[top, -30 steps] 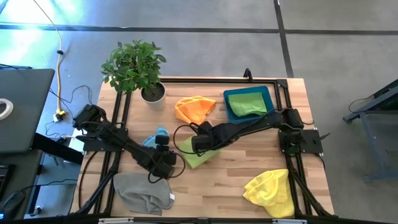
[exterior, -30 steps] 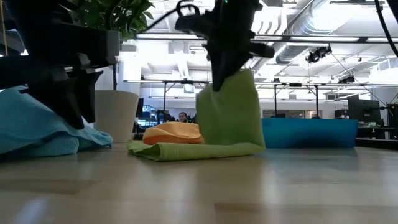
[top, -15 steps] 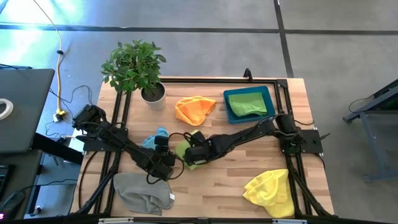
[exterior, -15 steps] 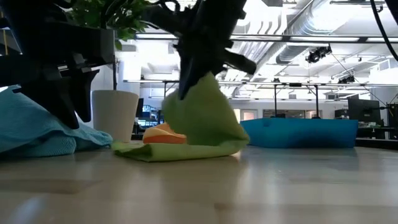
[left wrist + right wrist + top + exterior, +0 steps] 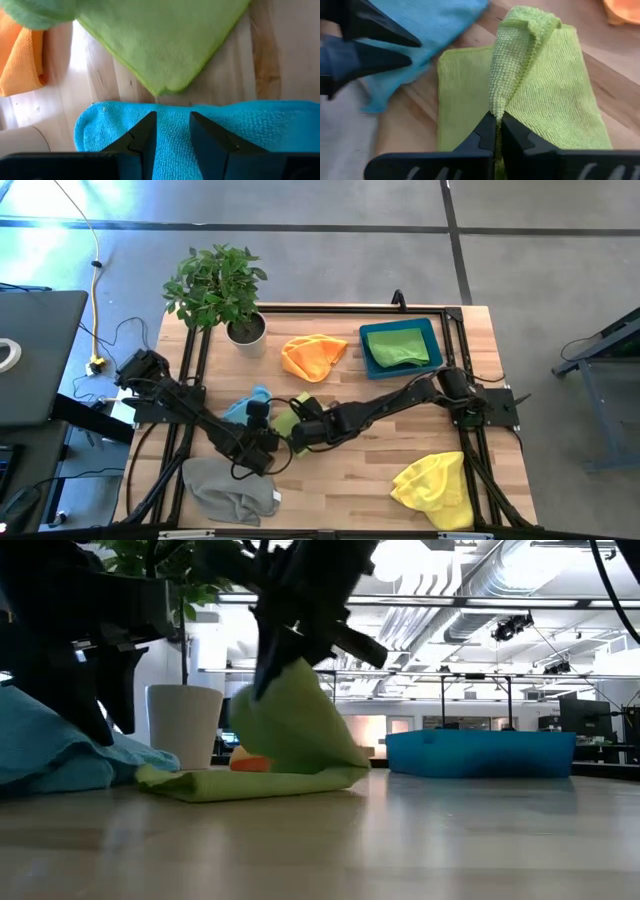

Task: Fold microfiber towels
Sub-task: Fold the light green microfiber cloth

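Note:
The lime green towel lies mid-table, one part flat on the wood and one part raised. My right gripper is shut on the raised part, just right of the light blue towel. My left gripper is open, its fingertips over the light blue towel. The grey towel lies crumpled at the near left and the yellow one at the near right. The orange one lies at the far middle. The green one lies in the blue bin. My right gripper pinches a raised edge of the lime green towel between its two shut fingers, coming from the table's right and slanting down. The held part stands up off the table and drapes below the fingers. The rest lies flat on the wood. My left gripper stands right over the light blue towel; I cannot tell whether its fingertips touch it.
A potted plant stands at the far left. The blue bin sits at the far right. Bare wood shows between the lime green and yellow towels.
My right gripper has gone toward the table's left edge and a little down, still shut on the lime green towel. The raised part has been carried over the flat part, and the whole towel has slid left, up against the light blue towel.

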You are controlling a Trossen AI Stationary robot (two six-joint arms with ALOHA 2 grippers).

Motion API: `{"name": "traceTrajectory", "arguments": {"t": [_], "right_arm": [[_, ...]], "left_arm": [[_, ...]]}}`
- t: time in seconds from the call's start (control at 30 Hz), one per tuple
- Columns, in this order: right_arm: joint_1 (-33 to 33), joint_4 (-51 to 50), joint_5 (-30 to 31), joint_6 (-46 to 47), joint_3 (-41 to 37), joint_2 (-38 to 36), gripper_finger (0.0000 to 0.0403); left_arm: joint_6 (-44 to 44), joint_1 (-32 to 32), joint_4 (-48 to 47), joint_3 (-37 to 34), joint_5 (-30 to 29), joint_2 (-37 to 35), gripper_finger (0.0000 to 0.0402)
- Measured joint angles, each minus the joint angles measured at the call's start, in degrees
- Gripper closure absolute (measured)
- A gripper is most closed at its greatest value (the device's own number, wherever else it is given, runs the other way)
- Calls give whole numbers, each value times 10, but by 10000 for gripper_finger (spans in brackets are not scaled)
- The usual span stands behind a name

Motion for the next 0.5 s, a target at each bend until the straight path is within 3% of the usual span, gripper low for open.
{"name": "traceTrajectory", "arguments": {"t": [0.5], "right_arm": [[2, 136, -3, -35, -1, 13, 402]], "left_arm": [[-30, -69, -52, 0, -7, -71, 296]]}}
